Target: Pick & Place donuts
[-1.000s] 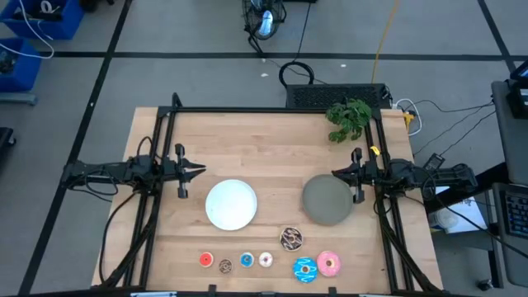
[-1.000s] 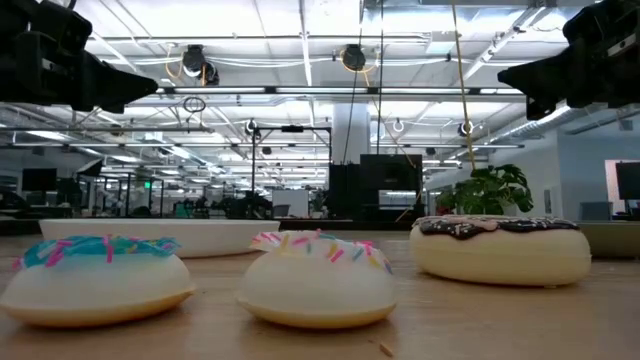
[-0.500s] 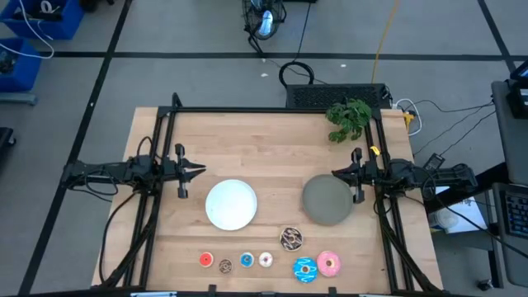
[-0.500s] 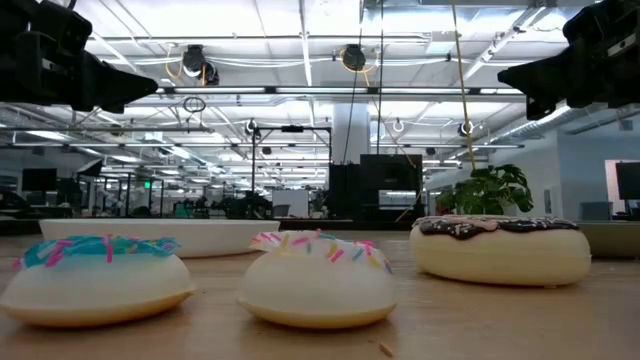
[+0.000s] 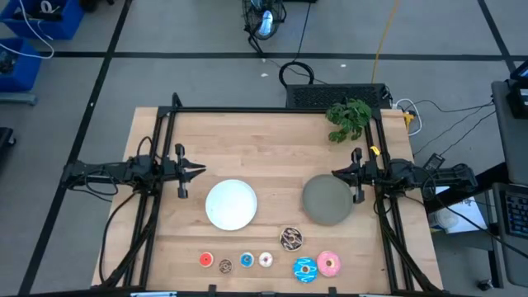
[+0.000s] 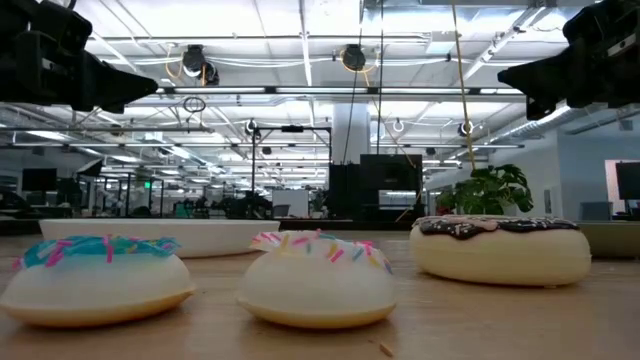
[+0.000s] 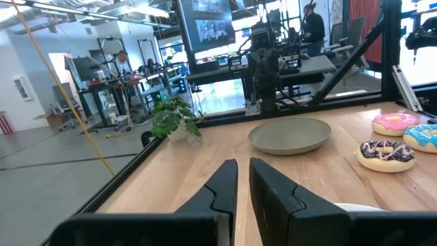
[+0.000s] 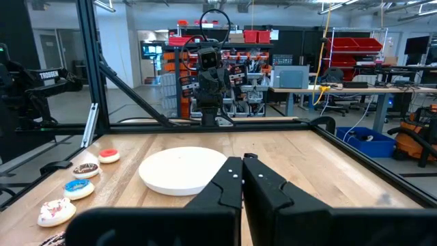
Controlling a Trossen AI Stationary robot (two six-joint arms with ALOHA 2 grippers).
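Waiting at the bench's [image 5: 272, 132] side edges, both arms sit clear of the work: the left claw [image 5: 200, 171] hangs beside the white plate [image 5: 231, 204], its fingers nearly together with a thin gap and nothing held; the right claw [image 5: 336, 174] hangs at the grey plate's [image 5: 327, 200] far edge, pinched fully shut and empty.

All the donuts lie untouched along the near edge. The four tiny ones form a row, red [image 5: 206, 260], brown [image 5: 225, 266], blue [image 5: 247, 261] and white-pink [image 5: 266, 261]. To their right sit the chocolate [image 5: 291, 238], blue sprinkled [image 5: 305, 269] and pink [image 5: 328, 263] donuts, the last two almost touching.

The step in hand looks like the first reach. Doing it well probably means opening a claw wide before descending, not on the way down. The chocolate donut stands slightly apart, nearest the grey plate, so it seems the easiest start for the right arm. Coming straight down over the ring and closing across its body should avoid nudging the neighbours. The tiny donuts suit the left arm and need careful centring.
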